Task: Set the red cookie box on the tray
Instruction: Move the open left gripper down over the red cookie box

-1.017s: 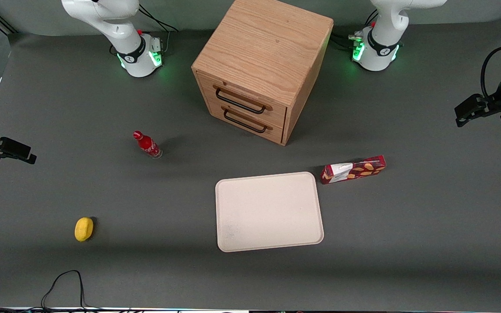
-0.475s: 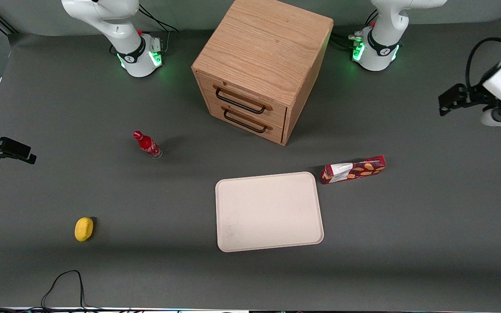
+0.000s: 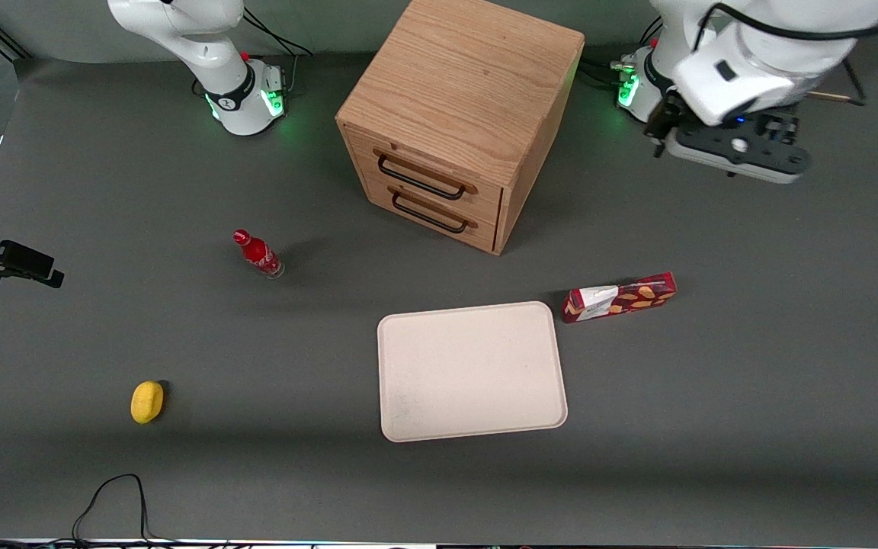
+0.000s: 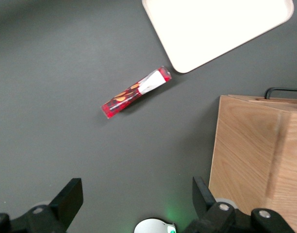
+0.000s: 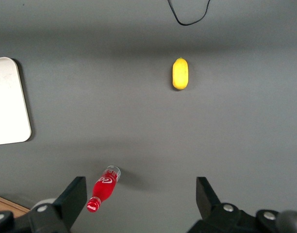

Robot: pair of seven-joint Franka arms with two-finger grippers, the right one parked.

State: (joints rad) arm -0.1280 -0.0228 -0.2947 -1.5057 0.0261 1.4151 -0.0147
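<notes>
A big dark grey table [image 3: 751,396] fills the front view. In the middle of it lies the tray [image 3: 472,371], cream-white and flat, with nothing on it. The red cookie box [image 3: 619,297] lies flat on the table just beside the tray's upper right corner in that view, close to it but not on it. Its white patch end points at the tray.

Above the tray in the front view stands a wooden drawer cabinet [image 3: 460,114] with two dark handles on its front. A small red bottle [image 3: 257,254] stands at the left middle of the frame, toward the parked arm's end of the table. A yellow lemon-like thing [image 3: 147,401] lies at the lower left, nearer the camera than the bottle. A black cable [image 3: 114,496] loops at the bottom left edge.

The gripper [image 3: 736,149] hangs high over the table at the upper right of the front view, well apart from the cookie box. In the left wrist view its two fingers [image 4: 70,200] stand wide apart with nothing between them, and the box [image 4: 136,92] shows far below.
</notes>
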